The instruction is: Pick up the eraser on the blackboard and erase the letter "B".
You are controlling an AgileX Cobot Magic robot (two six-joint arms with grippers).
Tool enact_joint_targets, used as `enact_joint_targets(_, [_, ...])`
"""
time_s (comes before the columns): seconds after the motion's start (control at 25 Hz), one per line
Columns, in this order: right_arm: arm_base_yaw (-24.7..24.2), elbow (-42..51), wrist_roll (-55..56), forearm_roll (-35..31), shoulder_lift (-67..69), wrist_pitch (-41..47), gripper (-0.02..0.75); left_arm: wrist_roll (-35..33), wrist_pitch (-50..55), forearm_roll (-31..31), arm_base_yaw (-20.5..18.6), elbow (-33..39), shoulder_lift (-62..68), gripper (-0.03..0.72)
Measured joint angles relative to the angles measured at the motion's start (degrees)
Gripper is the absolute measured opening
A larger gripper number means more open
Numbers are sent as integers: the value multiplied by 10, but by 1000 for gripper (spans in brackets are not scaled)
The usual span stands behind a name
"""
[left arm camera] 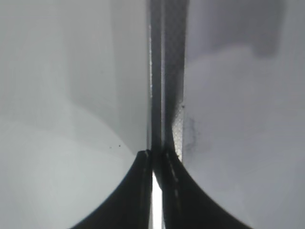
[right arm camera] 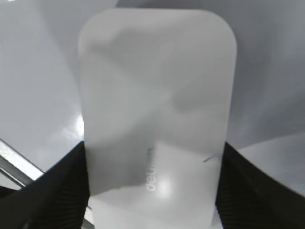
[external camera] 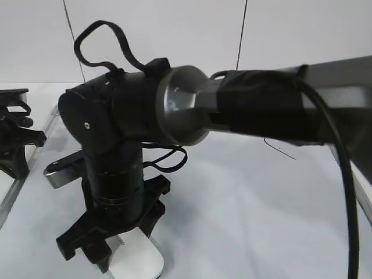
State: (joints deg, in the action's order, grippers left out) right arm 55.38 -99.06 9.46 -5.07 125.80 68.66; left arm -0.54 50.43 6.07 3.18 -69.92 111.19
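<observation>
The white glossy eraser point(right arm camera: 157, 71) with a small grey logo fills the right wrist view, held between the two black jaws of my right gripper point(right arm camera: 152, 157), which is shut on it. In the exterior view the right gripper point(external camera: 119, 247) points down at the lower left with the eraser point(external camera: 139, 263) under it, on or just above the white blackboard point(external camera: 250, 221). A short thin black marker stroke point(external camera: 280, 150) shows past the right arm; I cannot tell which letter it belongs to. The letter "B" is hidden. My left gripper point(left arm camera: 155, 155) is shut and empty over the board's metal frame point(left arm camera: 167, 95).
The right arm point(external camera: 261, 104) crosses the exterior view and hides much of the board. The left arm point(external camera: 14, 136) rests at the far left beside the board's silver frame point(external camera: 11, 197). The frame's right edge point(external camera: 363, 200) runs along the right side.
</observation>
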Motion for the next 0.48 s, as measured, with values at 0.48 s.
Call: enact_joint_targets(0.48, [-181, -1, 14, -3, 0, 8, 543, 0, -1, 1, 0, 0, 0, 22])
